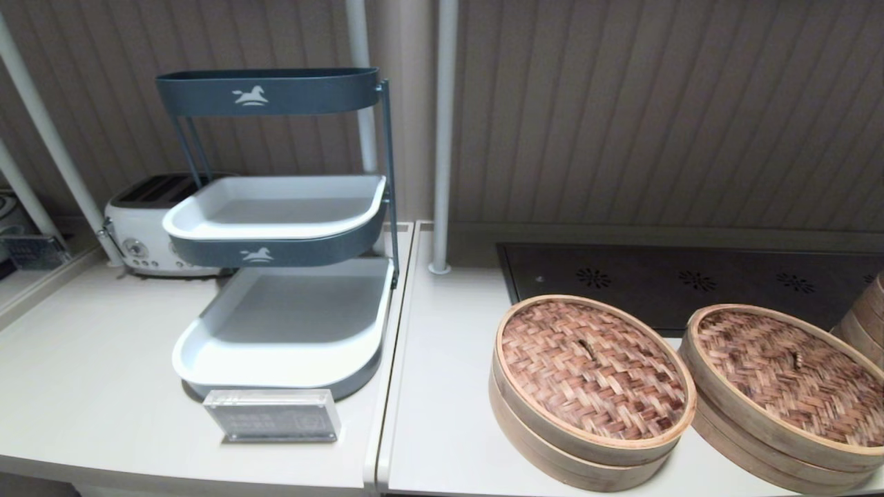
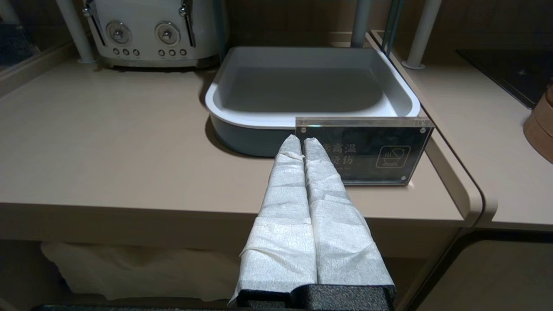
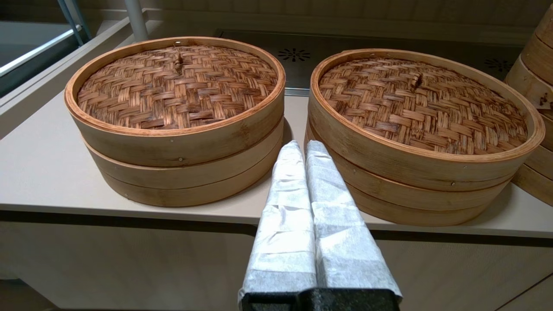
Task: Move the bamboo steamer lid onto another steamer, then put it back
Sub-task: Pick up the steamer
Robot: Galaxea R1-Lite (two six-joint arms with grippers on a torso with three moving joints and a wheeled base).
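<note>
The bamboo steamer lid [image 1: 592, 368] [image 3: 177, 84], with its even reddish-pink weave and small dark knot, sits on its own steamer at the counter's front. To its right stands another steamer [image 1: 780, 428] [image 3: 414, 181] under a browner, yellow-mottled lid [image 1: 791, 373]. My right gripper [image 3: 301, 145] is shut and empty, low in front of the counter edge, its tips level with the gap between the two steamers. My left gripper [image 2: 301, 141] is shut and empty too, before the counter's front edge near an acrylic sign [image 2: 367, 151]. Neither gripper shows in the head view.
A three-tier grey and white tray rack [image 1: 283, 290] and a white toaster [image 1: 138, 235] stand at the left. A dark vented panel [image 1: 690, 279] lies behind the steamers. A third stack of steamer rings [image 1: 867, 310] is at the far right. White poles [image 1: 442, 138] rise behind.
</note>
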